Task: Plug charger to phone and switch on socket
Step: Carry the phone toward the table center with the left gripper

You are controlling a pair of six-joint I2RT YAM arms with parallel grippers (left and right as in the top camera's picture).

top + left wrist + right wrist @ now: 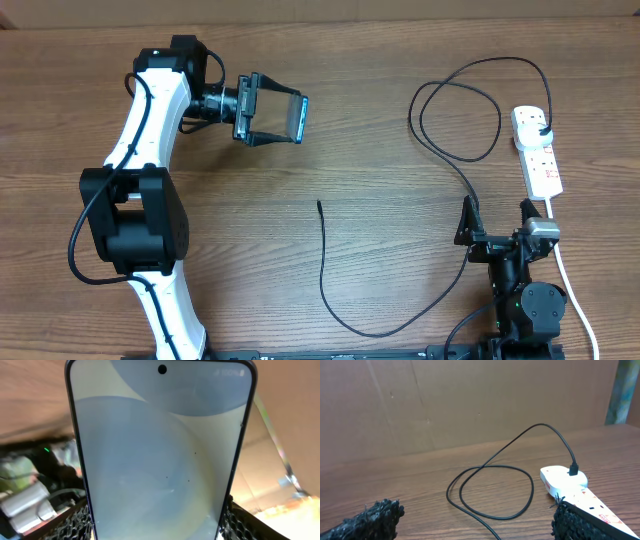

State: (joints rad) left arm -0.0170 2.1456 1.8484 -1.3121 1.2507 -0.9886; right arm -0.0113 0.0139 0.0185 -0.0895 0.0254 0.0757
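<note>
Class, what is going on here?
The left claw holds the slim black-edged smartphone up off the wooden table. The thin black charger cable is plugged into the white power strip, its connector tip lying loose on the table. The right claw is open and empty near the strip.

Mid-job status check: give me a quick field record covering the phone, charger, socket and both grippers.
phone: clamped in left gripper, screen lit, nothing plugged in
charger: black cable lying loose across the table
connector tip: free on the table at centre, apart from phone
plug: seated in the far end of the socket
socket: on the table at right; switch state cannot be read
right gripper: open, empty, raised near the socket's near end
table: wood, carrying cable and socket
</note>
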